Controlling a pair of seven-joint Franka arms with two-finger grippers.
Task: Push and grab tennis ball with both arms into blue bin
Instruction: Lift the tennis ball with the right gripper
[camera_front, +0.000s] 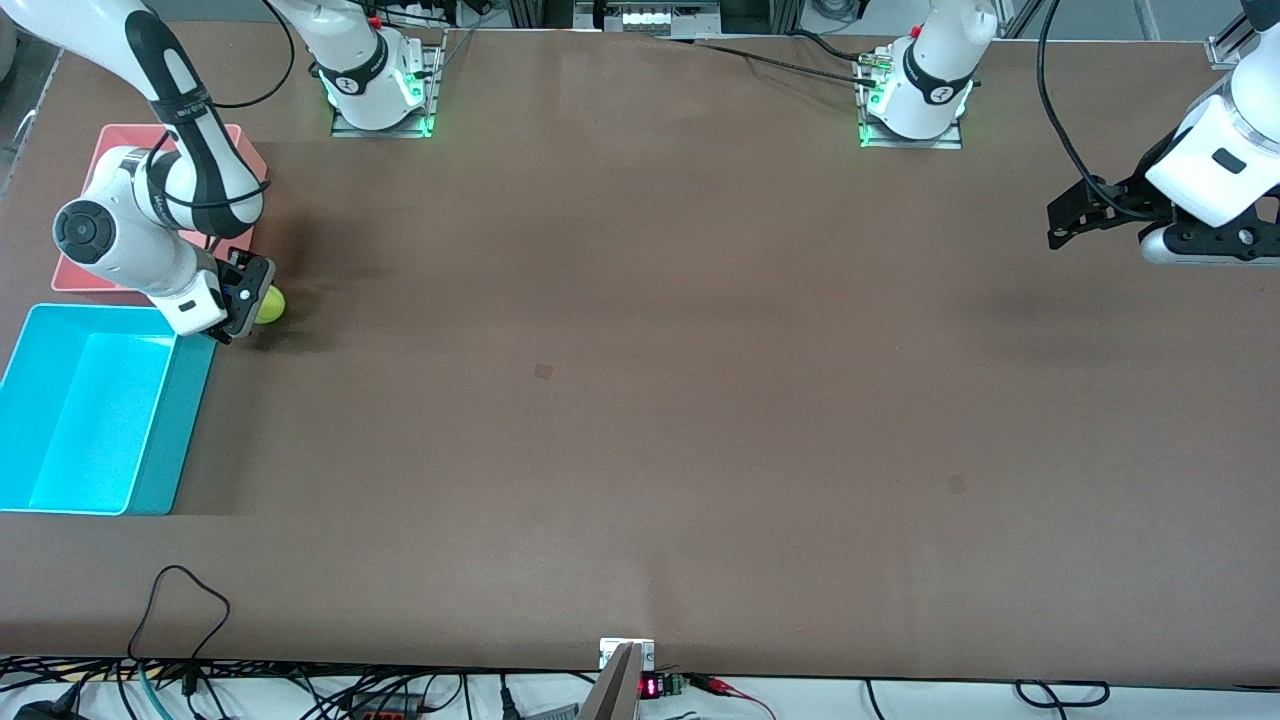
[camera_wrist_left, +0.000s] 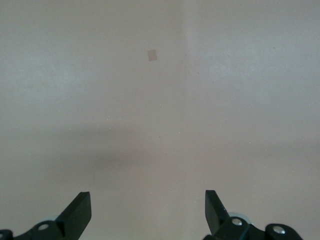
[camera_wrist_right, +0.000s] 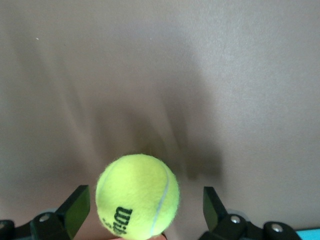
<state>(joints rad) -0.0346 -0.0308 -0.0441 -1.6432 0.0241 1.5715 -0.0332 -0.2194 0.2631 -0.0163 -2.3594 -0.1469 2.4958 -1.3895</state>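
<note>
Two bins sit at the right arm's end of the table: the pink bin, closer to the robots' bases and largely covered by the right arm, and the blue bin, nearer to the front camera, open-topped and holding nothing that shows.

Just beside the blue bin's corner, between the two bins' ends and a little toward the table's middle, lies the tennis ball on the brown surface. The right gripper is down at it — in the right wrist view the ball sits between the two black fingers with a gap on either side, its dark logo turned toward the camera. The fingers are spread wide and have no hold on the ball; a sliver of the blue bin shows at that view's corner.

The middle of the table carries only a small darker patch.

At the other end, the left arm waits with the left gripper over bare table, well apart from the ball and bins. Its wrist view shows both fingers parted fully — nothing between them but tabletop and a small square patch.
</note>
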